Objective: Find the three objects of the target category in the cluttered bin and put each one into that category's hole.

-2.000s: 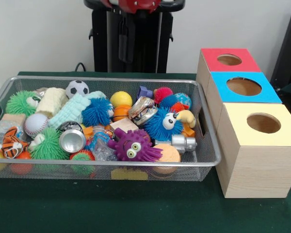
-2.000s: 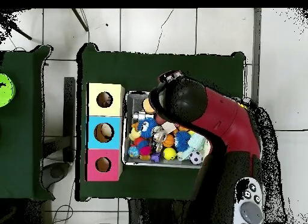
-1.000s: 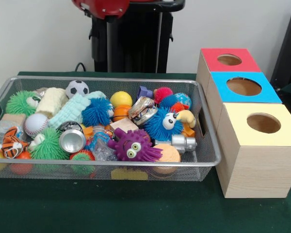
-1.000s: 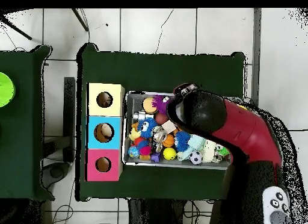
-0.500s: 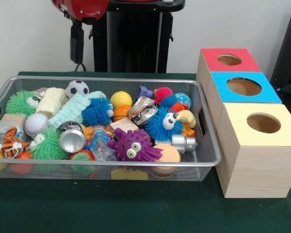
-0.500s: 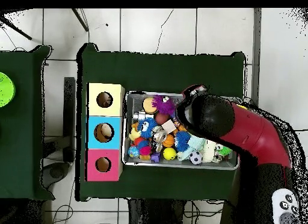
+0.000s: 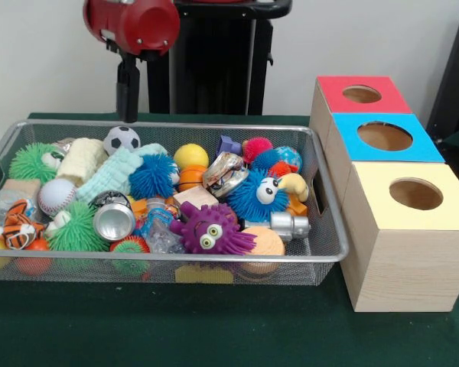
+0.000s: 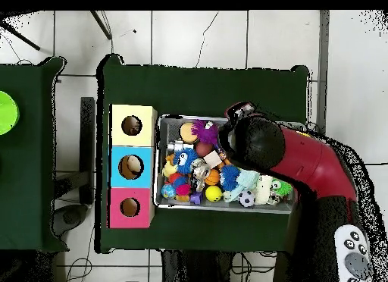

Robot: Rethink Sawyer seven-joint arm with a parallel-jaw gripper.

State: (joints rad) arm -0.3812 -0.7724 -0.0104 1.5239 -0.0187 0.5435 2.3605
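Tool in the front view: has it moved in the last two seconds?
Yes. The robot's black tool was already in sight two seconds ago; it has moved left and a little lower and now hangs above the far left rim of the wire mesh bin, near the soccer ball.

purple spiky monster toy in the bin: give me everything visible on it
The purple spiky rubber monster toy lies near the front wall of the wire mesh bin, roughly centre. It looks soft and rubbery, with floppy spikes all round, two pale bulging eyes and a toothy mouth facing the front camera. It rests on top of the clutter, against the orange sponge-like disc on one side and the blue furry googly-eyed toy behind. Nothing grips it.
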